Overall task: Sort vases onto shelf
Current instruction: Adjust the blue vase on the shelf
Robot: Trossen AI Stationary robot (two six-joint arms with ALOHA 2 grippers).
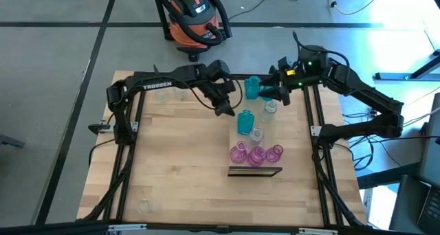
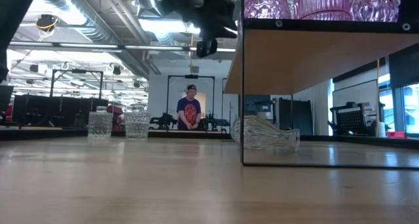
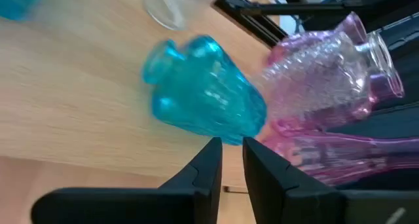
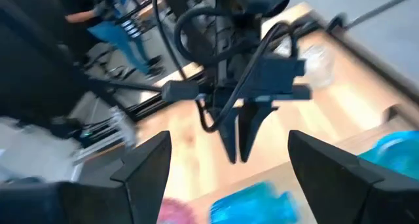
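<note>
Your left end effector (image 1: 227, 111) hangs over the worktop (image 1: 172, 166) just beside a teal vase (image 1: 245, 122) on the shelf (image 1: 256, 142); its fingers (image 3: 208, 165) are nearly clenched with only a thin gap, nothing between them. Your right end effector (image 1: 267, 92) sits at the shelf's far end, fingers (image 4: 147, 162) spread wide and empty, close to another teal vase (image 1: 252, 88). Three pink vases (image 1: 256, 154) stand in a row near the shelf's dark edge, clear ones between them and the teal. One clear vase (image 2: 265, 133) lies on its side, apparently under the shelf. Two clear vases (image 2: 118, 125) stand close together. A person (image 2: 189, 111) stands in the room beyond.
</note>
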